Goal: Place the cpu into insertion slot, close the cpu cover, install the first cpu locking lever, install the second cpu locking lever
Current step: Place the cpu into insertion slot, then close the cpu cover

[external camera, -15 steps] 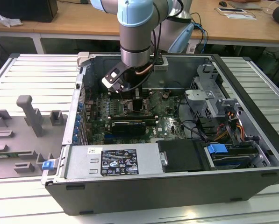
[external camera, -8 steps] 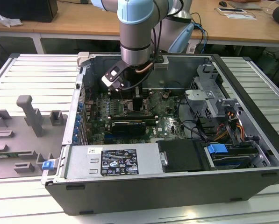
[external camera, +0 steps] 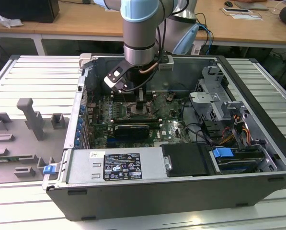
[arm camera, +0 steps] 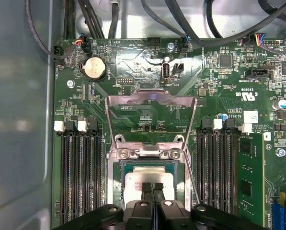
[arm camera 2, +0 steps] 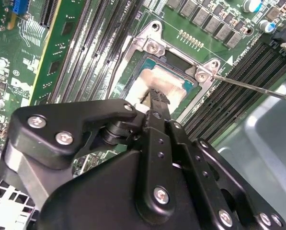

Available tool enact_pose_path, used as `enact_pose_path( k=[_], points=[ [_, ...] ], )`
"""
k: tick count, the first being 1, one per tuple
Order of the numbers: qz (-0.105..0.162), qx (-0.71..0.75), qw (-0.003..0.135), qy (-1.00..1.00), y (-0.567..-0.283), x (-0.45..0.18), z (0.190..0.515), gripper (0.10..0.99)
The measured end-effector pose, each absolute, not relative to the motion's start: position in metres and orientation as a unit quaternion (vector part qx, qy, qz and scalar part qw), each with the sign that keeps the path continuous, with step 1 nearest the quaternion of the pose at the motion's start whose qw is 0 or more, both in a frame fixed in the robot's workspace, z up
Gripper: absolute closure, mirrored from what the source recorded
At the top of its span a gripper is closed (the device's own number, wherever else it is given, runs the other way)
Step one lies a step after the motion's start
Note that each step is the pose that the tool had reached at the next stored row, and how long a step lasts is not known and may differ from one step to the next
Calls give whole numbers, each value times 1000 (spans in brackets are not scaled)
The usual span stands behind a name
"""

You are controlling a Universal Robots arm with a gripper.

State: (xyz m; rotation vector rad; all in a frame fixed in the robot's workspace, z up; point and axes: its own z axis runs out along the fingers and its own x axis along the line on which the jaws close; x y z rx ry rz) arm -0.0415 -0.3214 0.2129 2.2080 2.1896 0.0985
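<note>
The cpu (arm camera: 147, 179) lies flat, silvery face up, in the insertion slot (arm camera: 118, 184) on the green motherboard (arm camera: 219, 96). My gripper (arm camera: 152, 188) is shut, its two fingertips pressed together right over the middle of the chip; I cannot tell whether they touch it. In the second wrist view the fingertips (arm camera 2: 157, 98) sit over the cpu (arm camera 2: 169, 81). The cpu cover (arm camera: 152, 98) stands folded back from its hinge, open. A thin locking lever (arm camera 2: 257, 88) juts out beside the socket. In the exterior view the gripper (external camera: 142, 105) is deep inside the computer case.
Long memory slots (arm camera: 80, 172) flank the socket on both sides. A coin battery (arm camera: 95, 68) and black cables (arm camera: 205, 28) lie beyond the cover. The case wall (external camera: 133, 196), power supply (external camera: 114, 165) and drive cage (external camera: 214, 103) hem in the arm. A grey fixture (external camera: 28, 120) stands outside.
</note>
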Motion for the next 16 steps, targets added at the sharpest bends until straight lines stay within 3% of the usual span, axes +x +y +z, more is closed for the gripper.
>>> enact_pose_path(
  k=[16],
  points=[
    [31,710,16,704,-321,-41,225,980]
  ],
)
